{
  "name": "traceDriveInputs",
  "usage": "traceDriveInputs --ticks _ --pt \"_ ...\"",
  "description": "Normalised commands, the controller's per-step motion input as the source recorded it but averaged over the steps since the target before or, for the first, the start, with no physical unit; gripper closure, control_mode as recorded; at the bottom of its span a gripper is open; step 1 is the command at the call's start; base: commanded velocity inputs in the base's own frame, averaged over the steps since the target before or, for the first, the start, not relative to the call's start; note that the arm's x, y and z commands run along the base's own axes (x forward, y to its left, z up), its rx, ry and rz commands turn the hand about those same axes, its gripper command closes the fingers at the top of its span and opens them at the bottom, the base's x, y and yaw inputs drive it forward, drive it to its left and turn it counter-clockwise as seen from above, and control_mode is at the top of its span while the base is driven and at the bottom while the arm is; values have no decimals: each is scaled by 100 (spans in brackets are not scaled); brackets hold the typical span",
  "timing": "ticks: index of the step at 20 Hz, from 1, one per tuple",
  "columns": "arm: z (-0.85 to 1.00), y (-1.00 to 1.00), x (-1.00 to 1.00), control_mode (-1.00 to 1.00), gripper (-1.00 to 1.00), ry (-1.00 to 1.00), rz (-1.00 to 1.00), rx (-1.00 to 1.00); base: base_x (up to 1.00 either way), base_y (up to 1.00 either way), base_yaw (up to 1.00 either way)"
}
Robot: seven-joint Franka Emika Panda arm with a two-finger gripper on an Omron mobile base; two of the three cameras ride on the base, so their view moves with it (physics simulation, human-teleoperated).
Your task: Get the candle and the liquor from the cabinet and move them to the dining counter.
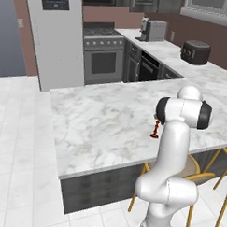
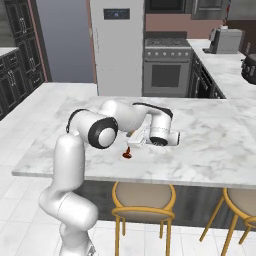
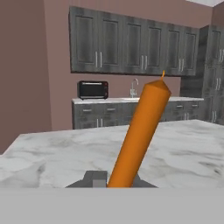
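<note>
The orange candle [image 3: 141, 131] is clamped between the fingers of the hand [image 3: 114, 178] and leans to the right. Its dark red holder [image 2: 126, 154] is over the marble table [image 2: 210, 145], near the front edge. Beyond, grey cabinets [image 3: 131, 46] are seen along the wall.

Candle [image 2: 126, 153] is held over the dining counter [image 2: 210, 150] (near its stool-side edge)
</note>
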Motion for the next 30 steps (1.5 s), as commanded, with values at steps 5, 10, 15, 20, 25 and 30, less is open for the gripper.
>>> traceDriveInputs --ticks 5,10,15,20,25,30 --pt "8 4 -2 -100 100 0 0 -1 0 0 0" --pt "14 10 -21 -100 100 -2 0 -5 0 0 0" --pt "6 13 -24 -100 100 -9 0 -7 0 0 0" --pt "0 4 -5 -100 100 0 0 -3 0 0 0" --pt "0 1 -1 -100 100 0 0 0 0 0 0" --pt "0 0 0 -100 -100 0 0 0 0 0 0"
